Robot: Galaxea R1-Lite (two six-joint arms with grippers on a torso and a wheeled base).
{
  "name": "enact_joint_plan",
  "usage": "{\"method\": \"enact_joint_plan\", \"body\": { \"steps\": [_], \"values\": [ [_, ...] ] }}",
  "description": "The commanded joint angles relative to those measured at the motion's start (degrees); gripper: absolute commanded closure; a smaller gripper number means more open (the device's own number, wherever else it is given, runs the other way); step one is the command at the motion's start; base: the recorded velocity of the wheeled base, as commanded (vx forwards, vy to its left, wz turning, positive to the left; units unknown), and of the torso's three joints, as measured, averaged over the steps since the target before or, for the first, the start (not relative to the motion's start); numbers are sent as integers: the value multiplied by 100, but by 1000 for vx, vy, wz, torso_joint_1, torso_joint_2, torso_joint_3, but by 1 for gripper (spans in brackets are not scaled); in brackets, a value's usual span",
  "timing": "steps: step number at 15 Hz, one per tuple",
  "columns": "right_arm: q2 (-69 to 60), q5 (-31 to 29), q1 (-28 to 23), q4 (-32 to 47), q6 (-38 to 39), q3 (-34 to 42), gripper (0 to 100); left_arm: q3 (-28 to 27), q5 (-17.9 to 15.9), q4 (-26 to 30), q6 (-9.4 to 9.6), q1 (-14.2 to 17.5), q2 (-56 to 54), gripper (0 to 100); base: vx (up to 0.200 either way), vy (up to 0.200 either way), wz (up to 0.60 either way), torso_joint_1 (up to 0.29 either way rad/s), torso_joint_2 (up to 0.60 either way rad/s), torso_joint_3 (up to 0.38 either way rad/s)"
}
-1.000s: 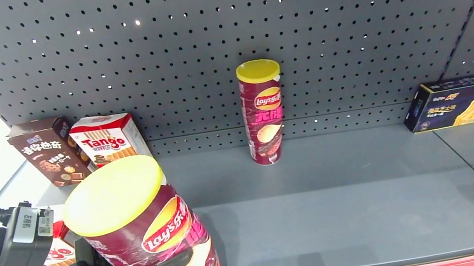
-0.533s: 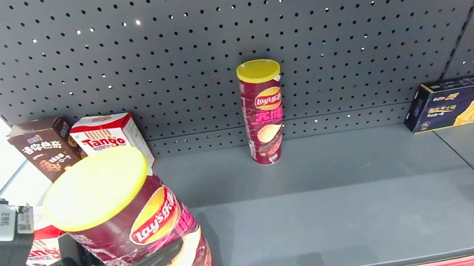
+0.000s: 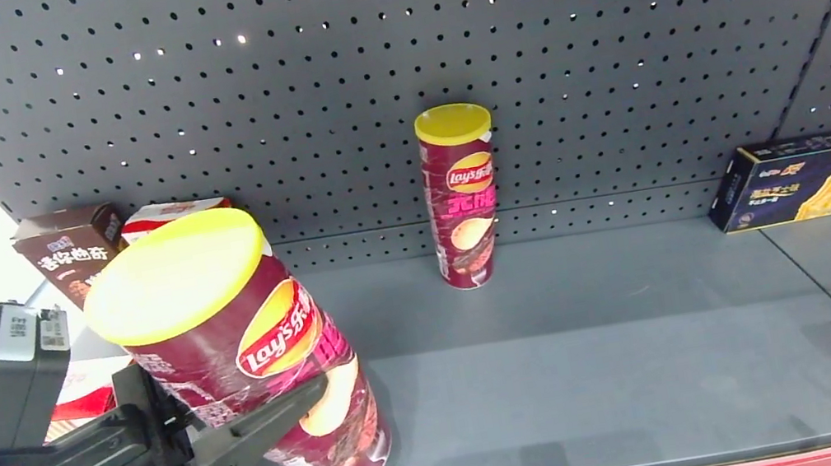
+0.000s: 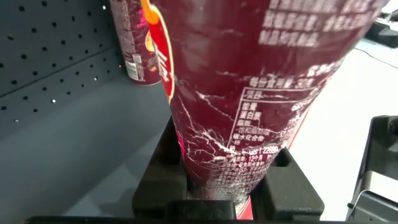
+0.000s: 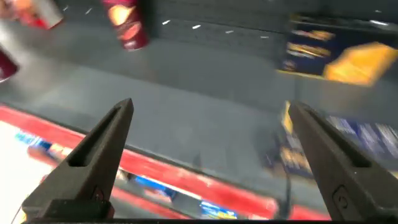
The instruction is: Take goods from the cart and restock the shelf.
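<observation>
Lifted and carried inward, the chip can (image 3: 234, 353) is held tilted, clamped between the fingers of the left gripper (image 3: 230, 429), over the shelf (image 3: 612, 368) front; setting it down is judged still to be done. The fingers of the right gripper (image 5: 211, 155) are spread apart.

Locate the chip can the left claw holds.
Head view, left: chip can tilts at the shelf's front edge in the left claw, in front of the brown box.

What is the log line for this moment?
left end effector: shut on chip can | chip can: tilted, at shelf front | right end effector: open
</observation>
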Motion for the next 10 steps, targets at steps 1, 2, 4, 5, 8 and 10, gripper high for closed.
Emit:
{"method": "enact_joint_plan", "body": {
  "steps": [1, 2, 4, 5, 8, 10],
  "values": [
    [1723, 104, 708, -292, -276, -524, 0, -7, 3, -5, 0, 0, 95, 100, 0, 0, 0, 0, 0, 0],
    [2154, 113, 761, -696, -302, -471, 0, -43, 3, -5, 0, 9, 130, 100, 0, 0, 0, 0, 0, 0],
    [3042, 174, 778, -1882, -504, -453, 0, -95, 3, -5, 0, 9, 183, 100, 0, 0, 0, 0, 0, 0],
    [3481, 332, 787, -2383, -522, -532, 0, -69, 3, -5, 0, 9, 200, 100, 0, 0, 0, 0, 0, 0],
    [4527, 869, 963, -3043, -601, -1262, 0, -86, 21, 4, -9, 17, 200, 100, 0, 0, 0, 0, 0, 0],
    [5327, 1501, 1016, -2946, -935, -2220, 0, -78, 30, -5, -44, 17, 192, 100, 0, 0, 0, 0, 0, 0]
  ]
}}
